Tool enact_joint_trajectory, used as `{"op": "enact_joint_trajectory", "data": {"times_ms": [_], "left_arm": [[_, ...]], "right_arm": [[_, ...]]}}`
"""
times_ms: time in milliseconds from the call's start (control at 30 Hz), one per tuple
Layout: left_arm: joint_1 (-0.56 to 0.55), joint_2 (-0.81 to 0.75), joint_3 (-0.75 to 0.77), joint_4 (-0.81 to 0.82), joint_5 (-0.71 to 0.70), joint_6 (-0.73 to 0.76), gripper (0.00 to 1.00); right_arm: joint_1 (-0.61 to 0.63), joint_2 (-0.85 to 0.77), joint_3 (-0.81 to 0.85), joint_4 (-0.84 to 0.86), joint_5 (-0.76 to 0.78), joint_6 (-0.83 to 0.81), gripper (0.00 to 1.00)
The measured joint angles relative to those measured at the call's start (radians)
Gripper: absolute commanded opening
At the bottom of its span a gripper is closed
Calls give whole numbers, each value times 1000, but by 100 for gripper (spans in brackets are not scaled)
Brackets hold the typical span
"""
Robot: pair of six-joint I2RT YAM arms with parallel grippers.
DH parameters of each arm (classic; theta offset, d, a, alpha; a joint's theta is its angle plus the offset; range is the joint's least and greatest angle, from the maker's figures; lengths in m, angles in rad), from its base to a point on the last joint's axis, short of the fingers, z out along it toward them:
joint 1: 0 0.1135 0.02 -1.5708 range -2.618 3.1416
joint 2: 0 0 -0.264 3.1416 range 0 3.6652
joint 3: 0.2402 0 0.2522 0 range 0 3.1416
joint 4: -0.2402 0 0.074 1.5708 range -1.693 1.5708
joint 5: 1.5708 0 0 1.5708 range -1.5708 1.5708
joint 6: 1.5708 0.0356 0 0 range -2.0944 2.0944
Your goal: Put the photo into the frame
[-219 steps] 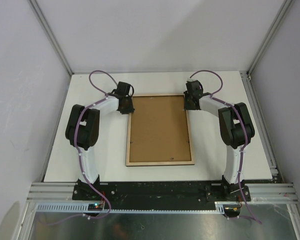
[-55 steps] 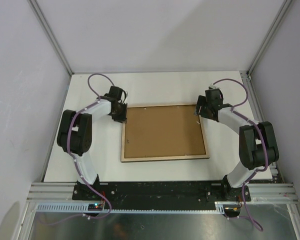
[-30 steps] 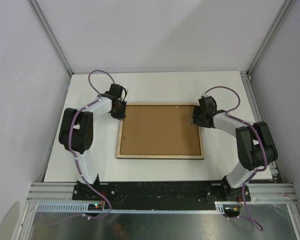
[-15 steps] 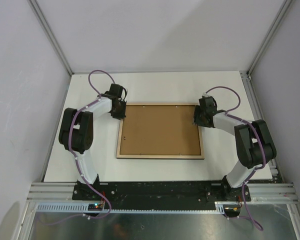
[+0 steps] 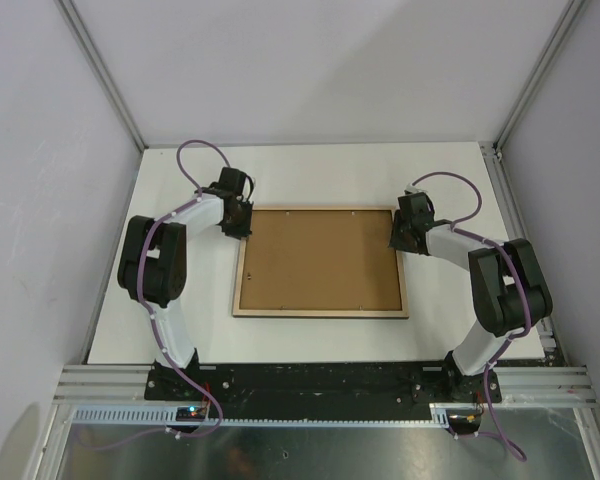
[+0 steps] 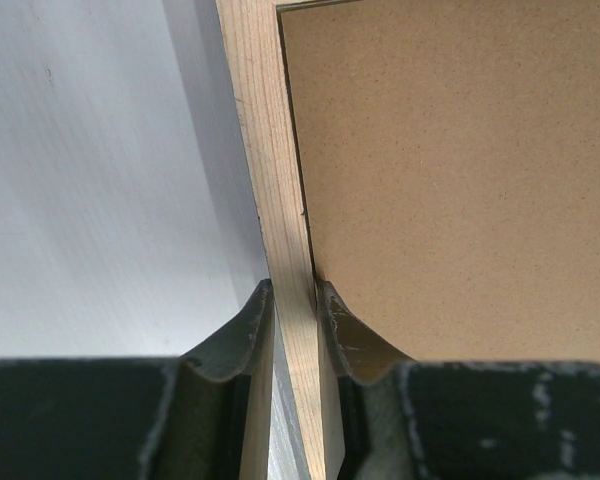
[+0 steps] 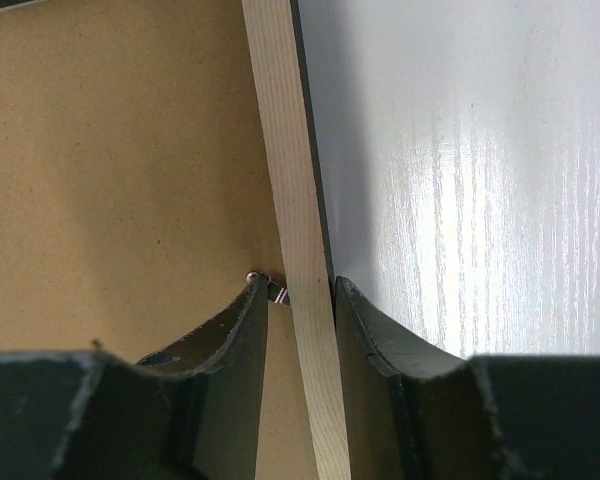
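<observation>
The frame (image 5: 320, 313) is laid flat on the table (image 5: 320, 175), long sides running left to right, with its pale wood reverse turned up and the backing board (image 5: 320, 260) set inside it.

The left gripper (image 6: 292, 295) is placed at the frame's far-left corner. Its fingers (image 6: 248, 322) are drawn in narrowly and the left wooden rail is pinched between them, both pads pressed against it.

The right gripper (image 7: 300, 285) is placed on the frame's right rail, near the far-right corner. Its fingers (image 7: 365, 325) are spread a little wider than the rail. The outer finger is laid against the rail's black edge, while a thin gap is left between the inner finger and the wood. A small metal tab (image 7: 277, 292) is seen in that gap, over the backing board.
</observation>
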Motion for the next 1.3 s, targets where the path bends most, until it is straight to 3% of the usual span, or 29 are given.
{"op": "enact_joint_trajectory", "data": {"times_ms": [300,533,833,1300], "left_arm": [[0,3,5,0,0,0,0],[0,4,5,1,0,-1,0],[2,5,6,0,8,-9,0],[8,5,9,-3,45,-52,45]], "right_arm": [[0,0,0,2,3,0,26],[0,0,0,2,3,0,13],[-5,0,0,2,2,0,6],[-19,3,0,12,-16,1,1]]}}
